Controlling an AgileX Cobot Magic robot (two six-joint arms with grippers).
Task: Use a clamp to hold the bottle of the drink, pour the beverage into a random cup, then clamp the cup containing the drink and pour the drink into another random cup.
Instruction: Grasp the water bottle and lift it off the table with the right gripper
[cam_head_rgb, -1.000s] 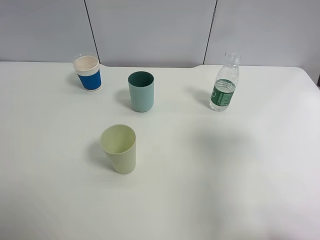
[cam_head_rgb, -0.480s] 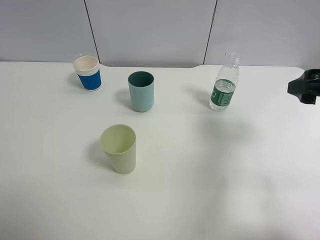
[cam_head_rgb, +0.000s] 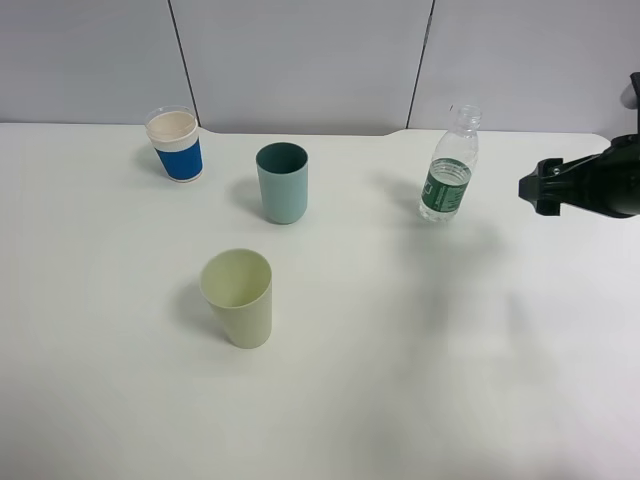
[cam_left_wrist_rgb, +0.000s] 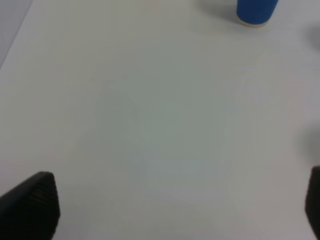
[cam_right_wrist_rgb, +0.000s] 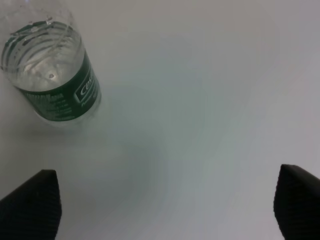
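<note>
A clear uncapped bottle (cam_head_rgb: 448, 168) with a green label stands upright at the back right of the table; it also shows in the right wrist view (cam_right_wrist_rgb: 50, 75). My right gripper (cam_head_rgb: 535, 187) is open, in the air to the right of the bottle, apart from it; its fingertips (cam_right_wrist_rgb: 30, 202) show wide apart. A blue-banded paper cup (cam_head_rgb: 175, 145), a teal cup (cam_head_rgb: 282, 182) and a pale green cup (cam_head_rgb: 240, 297) stand on the left half. My left gripper (cam_left_wrist_rgb: 170, 210) is open over bare table, with the blue cup (cam_left_wrist_rgb: 256, 11) ahead of it.
The white table (cam_head_rgb: 400, 350) carries only the bottle and three cups. A grey panelled wall (cam_head_rgb: 300, 60) runs along the far edge. The table's right edge lies just beyond my right arm.
My right arm has come further in from the right edge toward the bottle. The bottle and cups have not moved.
</note>
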